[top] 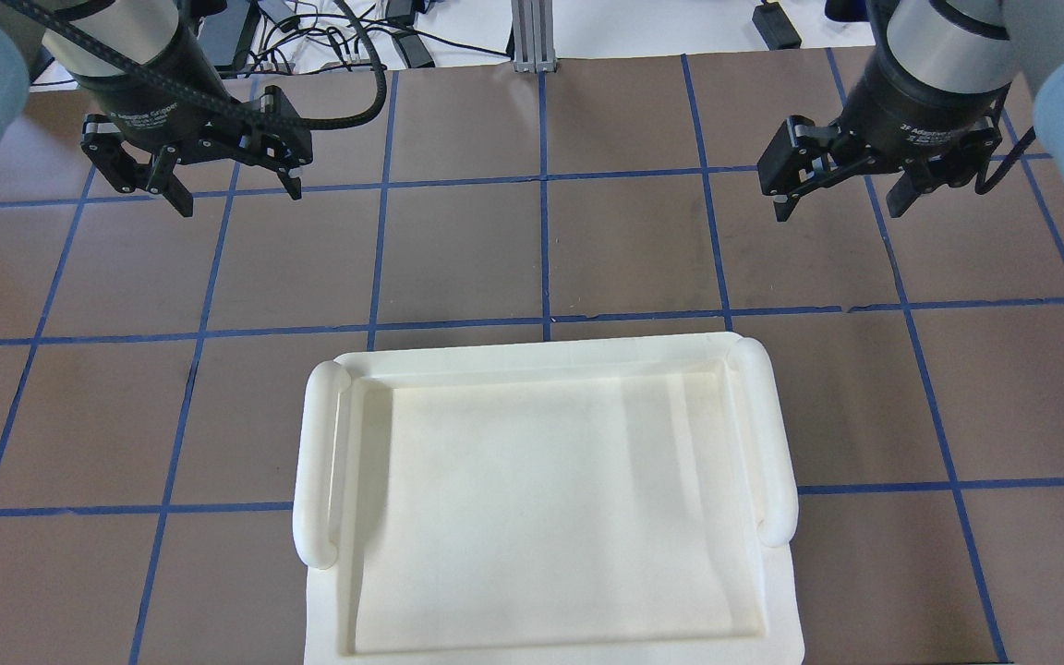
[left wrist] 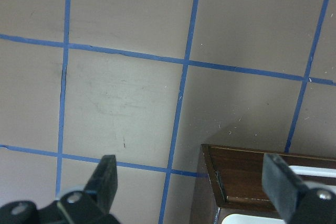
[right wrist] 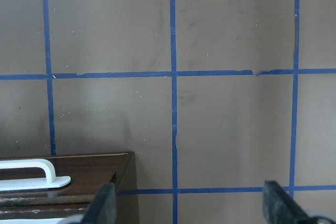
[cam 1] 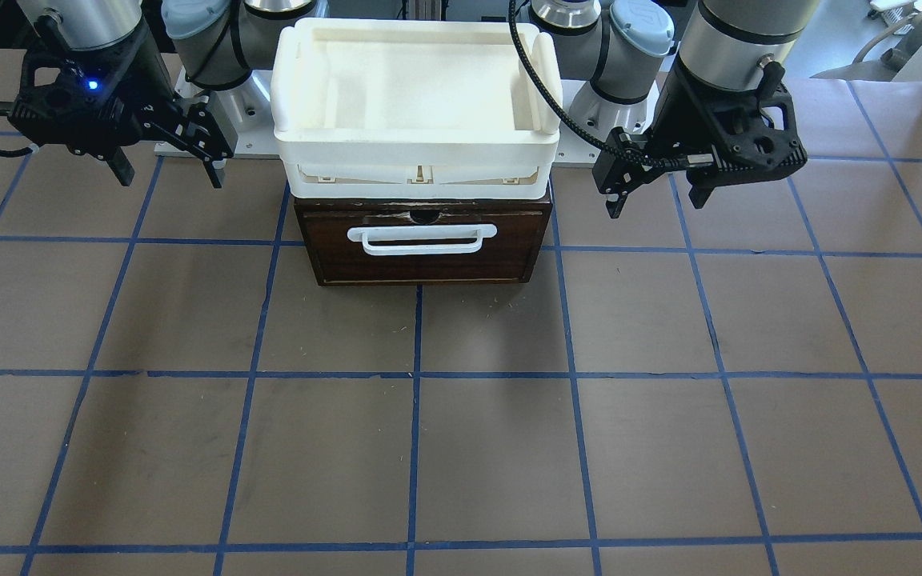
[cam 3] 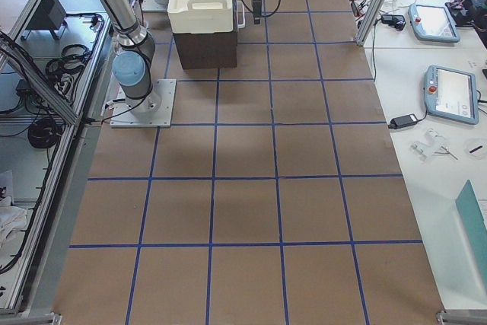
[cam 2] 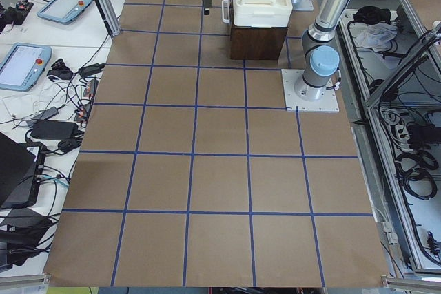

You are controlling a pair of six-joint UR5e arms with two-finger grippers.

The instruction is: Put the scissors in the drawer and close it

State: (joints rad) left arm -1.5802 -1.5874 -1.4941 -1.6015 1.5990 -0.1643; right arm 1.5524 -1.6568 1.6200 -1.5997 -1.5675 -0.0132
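The drawer (cam 1: 423, 264) has a dark brown front and a white bar handle (cam 1: 422, 238). It sits pushed in, flush with its wooden box. The scissors show in no view. My left gripper (cam 1: 657, 204) is open and empty, hanging above the table beside the box; it also shows in the overhead view (top: 238, 199). My right gripper (cam 1: 169, 178) is open and empty on the box's other side, also in the overhead view (top: 839, 211). The left wrist view shows the box's corner (left wrist: 252, 177) between its fingers. The right wrist view shows the handle's end (right wrist: 31, 174).
A white plastic tray (cam 1: 301, 152) stands on top of the wooden box and hides it in the overhead view (top: 320, 462). The brown table has a blue tape grid. Tablets and cables lie on side benches (cam 3: 449, 89) beyond the table's edge.
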